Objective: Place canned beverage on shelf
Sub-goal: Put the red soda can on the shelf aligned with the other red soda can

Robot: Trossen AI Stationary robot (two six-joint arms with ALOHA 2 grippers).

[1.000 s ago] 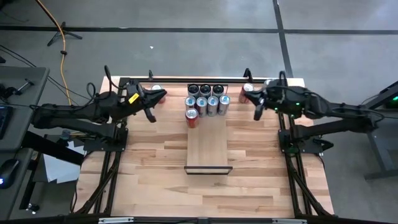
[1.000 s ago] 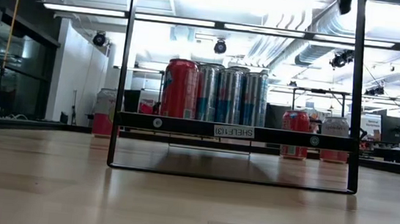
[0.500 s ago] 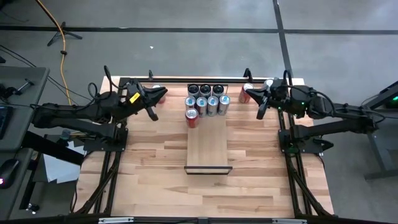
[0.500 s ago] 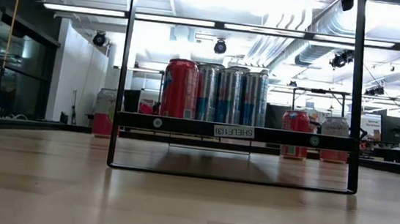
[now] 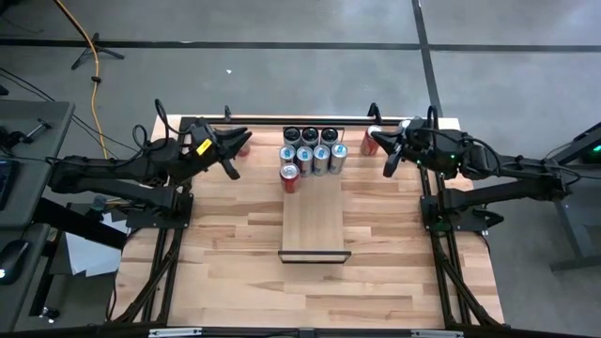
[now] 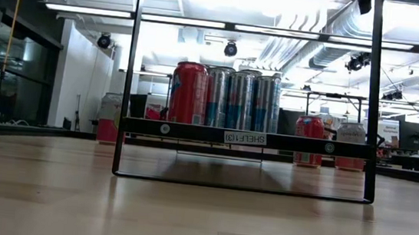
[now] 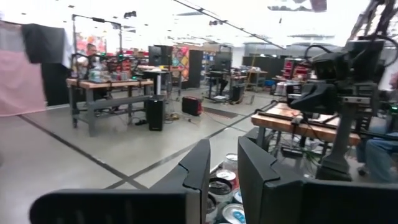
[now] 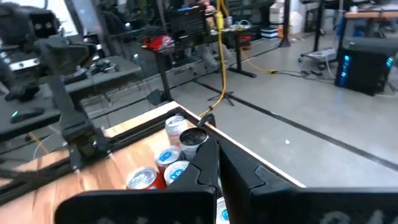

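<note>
Left gripper parting beside a spare can

The left gripper (image 5: 228,156) has just begun to part (a narrow gap); red aluminium can (image 5: 243,143) just beyond; pale wooden shelf (image 5: 315,223) well apart; right gripper (image 5: 388,156) clenched.

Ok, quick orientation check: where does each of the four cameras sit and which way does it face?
High view: overhead, looking straight down on the table, shelf and both arms.
Low view: at tabletop height, level through the shelf's dark frame to the cans; only arm tips show at the top edge.
Left wrist view: past the left end effector toward the room, can tops below.
Right wrist view: past the shut right end effector over the table's far edge.
High and low views share the red can.
</note>
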